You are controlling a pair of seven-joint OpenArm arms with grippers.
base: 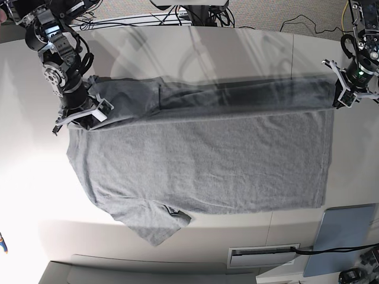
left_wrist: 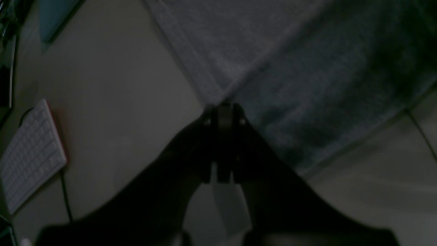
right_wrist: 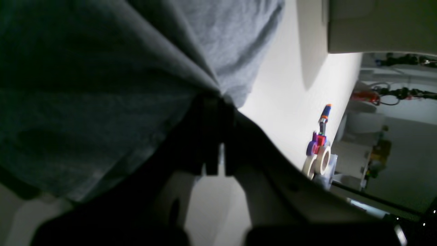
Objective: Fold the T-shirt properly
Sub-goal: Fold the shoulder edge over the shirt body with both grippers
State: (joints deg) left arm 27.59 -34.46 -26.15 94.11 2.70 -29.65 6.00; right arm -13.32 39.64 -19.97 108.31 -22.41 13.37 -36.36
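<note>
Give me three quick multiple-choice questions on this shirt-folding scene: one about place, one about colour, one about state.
1. Where is the keyboard?
A. On the shirt
B. On the table beside the shirt
C. In an end effector

2. What colour is the T-shirt?
A. Grey
B. Red
C. White

3. How is the left end effector?
A. Wide open
B. Out of view
C. Shut on the shirt's edge

Answers:
1 B: the keyboard lies on bare table.
2 A: the T-shirt is heather grey.
3 C: the left end effector pinches the cloth's edge.
</note>
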